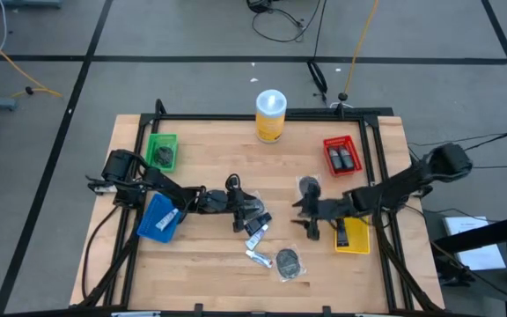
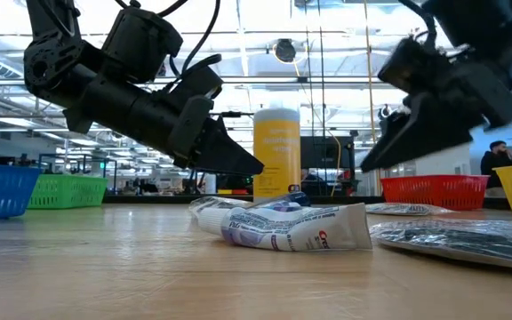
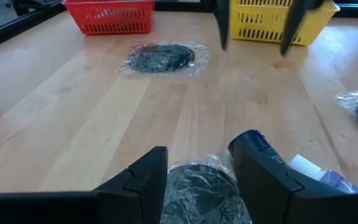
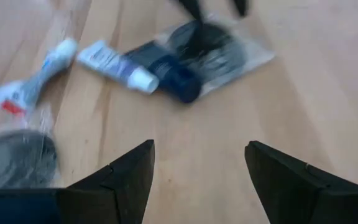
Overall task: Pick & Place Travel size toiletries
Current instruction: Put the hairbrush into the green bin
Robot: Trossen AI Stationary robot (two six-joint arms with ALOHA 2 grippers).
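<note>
Several travel size toiletries lie on the wooden table. A round dark grey packet (image 3: 197, 186) in clear wrap shows between the fingers of my left gripper (image 1: 252, 211), which is open and, in the low view, hangs a little above the table (image 2: 252, 167). A dark blue bottle (image 4: 169, 74) and a white tube (image 4: 114, 62) lie beside that packet. A second tube (image 1: 258, 257) and another packet (image 1: 290, 261) lie nearer the front edge. A third packet (image 1: 308, 186) lies flat toward the red bin. My right gripper (image 1: 304, 218) is open over bare wood, right of the pile.
A tall yellow canister (image 1: 271, 114) stands at the far edge. A green bin (image 1: 161, 151) and a blue bin (image 1: 158, 216) sit on the left, a red bin (image 1: 341, 155) holding dark bottles and a yellow bin (image 1: 352, 234) on the right. Bare wood lies between the grippers.
</note>
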